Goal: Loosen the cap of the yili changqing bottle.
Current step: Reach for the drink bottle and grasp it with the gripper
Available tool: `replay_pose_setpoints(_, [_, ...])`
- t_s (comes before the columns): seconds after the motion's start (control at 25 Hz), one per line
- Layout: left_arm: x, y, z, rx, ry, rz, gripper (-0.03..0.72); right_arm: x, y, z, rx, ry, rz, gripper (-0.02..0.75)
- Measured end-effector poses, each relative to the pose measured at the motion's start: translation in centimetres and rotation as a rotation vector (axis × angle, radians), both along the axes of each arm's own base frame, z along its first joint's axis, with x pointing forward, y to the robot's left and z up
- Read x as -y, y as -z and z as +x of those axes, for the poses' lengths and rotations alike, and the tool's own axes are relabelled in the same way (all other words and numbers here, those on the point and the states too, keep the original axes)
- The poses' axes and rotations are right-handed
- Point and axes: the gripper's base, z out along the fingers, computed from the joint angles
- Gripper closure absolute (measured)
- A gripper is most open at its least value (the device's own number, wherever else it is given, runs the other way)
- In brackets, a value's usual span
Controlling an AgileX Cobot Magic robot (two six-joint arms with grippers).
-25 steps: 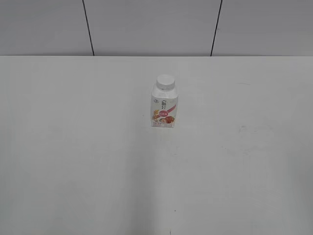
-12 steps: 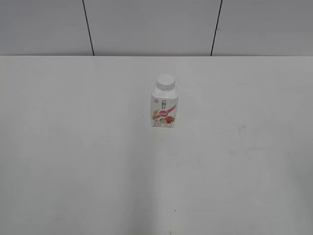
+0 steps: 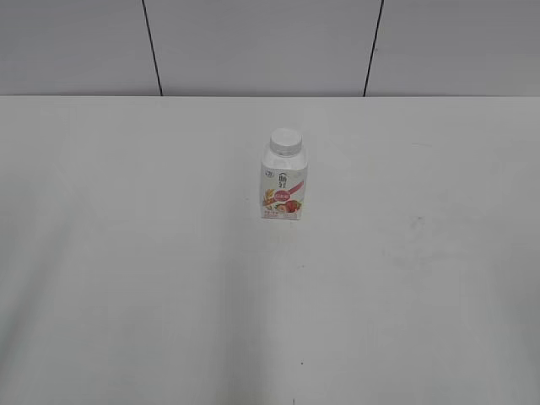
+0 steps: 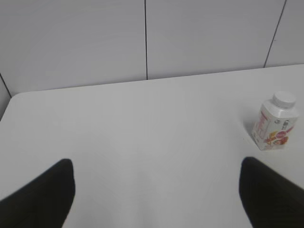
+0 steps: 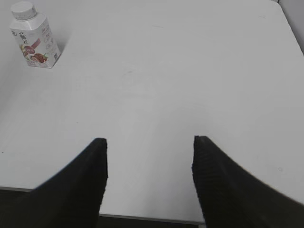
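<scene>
While the white desk (image 3: pixel 126 278) is stretching across the whole exterior view, neither arm is showing there, so the wrist views are carrying the grippers. Starting at the left, the left gripper (image 4: pixel 156 190) is hanging above the desk's near part with its two black fingers (image 4: pixel 40 194) standing wide apart at the bottom corners of its view, nothing lying between them. It is looking toward the desk's far edge, where grey wall panels (image 4: pixel 76 42) are rising behind the surface.

Moving to the middle, the yili changqing bottle (image 3: pixel 283 187) is standing upright on the desk, roughly centred between the left and right edges and nearer the far edge than the near one. Its pink-red label is facing the exterior camera, and the cap (image 3: pixel 285 141) is sitting on the neck, flat top level. Nothing is touching the bottle; in the left wrist view it is appearing off to the right, and in the right wrist view off to the upper left, well apart from both sets of fingers.

Further right, the right gripper (image 5: pixel 149 178) is hovering over the desk's near edge, its dark fingers (image 5: pixel 80 185) parted and holding nothing, bare surface showing between them.
</scene>
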Motion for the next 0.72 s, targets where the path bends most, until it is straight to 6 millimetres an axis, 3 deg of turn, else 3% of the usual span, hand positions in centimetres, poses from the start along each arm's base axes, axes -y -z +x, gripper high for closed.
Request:
replay_pose_setpoints(0.2, [0.3, -0.4, 4.6, -0.002, 0.012, 0.043, 0.050, 0.0, 0.0, 0.0, 0.000, 0.000, 0.000, 0.278])
replay_pose_setpoints(0.4, [0.8, 0.4, 9.9, -0.023, 0.038, 0.053, 0.064, 0.0, 0.0, 0.0, 0.000, 0.000, 0.000, 0.278])
replay_pose_setpoints(0.56, [2.1, 2.9, 14.5, -0.090, 0.081, 0.067, 0.082, 0.0, 0.0, 0.0, 0.000, 0.000, 0.000, 0.278])
replay_pose_setpoints(0.72, [3.8, 5.2, 17.7, -0.100, 0.120, 0.074, 0.095, 0.0, 0.0, 0.0, 0.000, 0.000, 0.000, 0.278])
